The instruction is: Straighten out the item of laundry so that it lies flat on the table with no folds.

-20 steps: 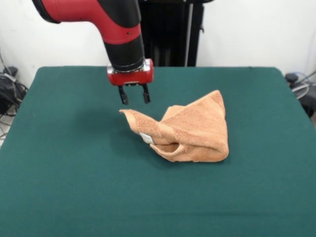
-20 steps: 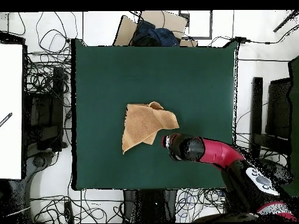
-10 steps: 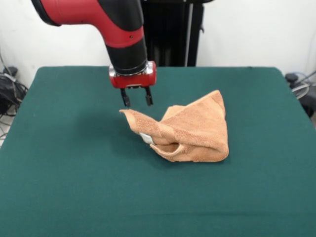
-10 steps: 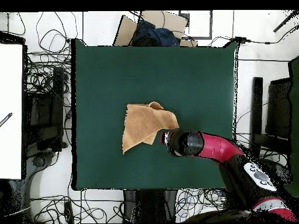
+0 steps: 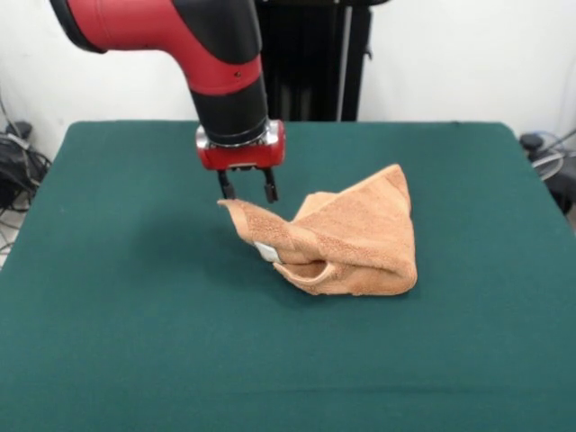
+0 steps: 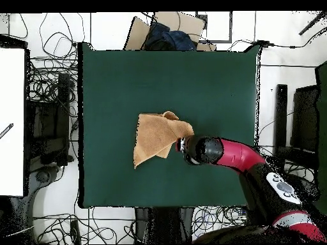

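Nothing is flattened yet: the towel [image 5: 346, 238] lies folded and bunched on the table [image 5: 135, 342], its corner just below the spread, empty tool [image 5: 246, 197].

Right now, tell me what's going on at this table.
A red and black robot arm is working on a peach-orange towel that lies crumpled and folded over itself near the middle of the green table. The open gripper hangs just above the towel's raised corner on the left side of the front view, with nothing in it. The towel is far from flat: several layers overlap, and a small white label shows near its front fold.
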Tool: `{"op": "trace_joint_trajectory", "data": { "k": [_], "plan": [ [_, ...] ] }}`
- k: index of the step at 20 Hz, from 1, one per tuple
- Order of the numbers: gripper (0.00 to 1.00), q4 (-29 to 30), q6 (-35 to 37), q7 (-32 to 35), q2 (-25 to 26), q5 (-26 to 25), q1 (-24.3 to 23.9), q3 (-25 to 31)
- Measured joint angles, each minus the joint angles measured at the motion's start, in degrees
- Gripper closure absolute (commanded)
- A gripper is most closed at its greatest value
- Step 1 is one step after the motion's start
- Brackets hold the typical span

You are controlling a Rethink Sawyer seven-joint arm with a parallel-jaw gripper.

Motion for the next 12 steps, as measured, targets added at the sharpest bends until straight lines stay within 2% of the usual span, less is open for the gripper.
{"op": "trace_joint_trajectory", "data": {
  "k": [12],
  "plan": [
    [0.0, -4.5, 2.5, 0.0, 1.3, 1.1, 0.5, 0.0]
  ]
}}
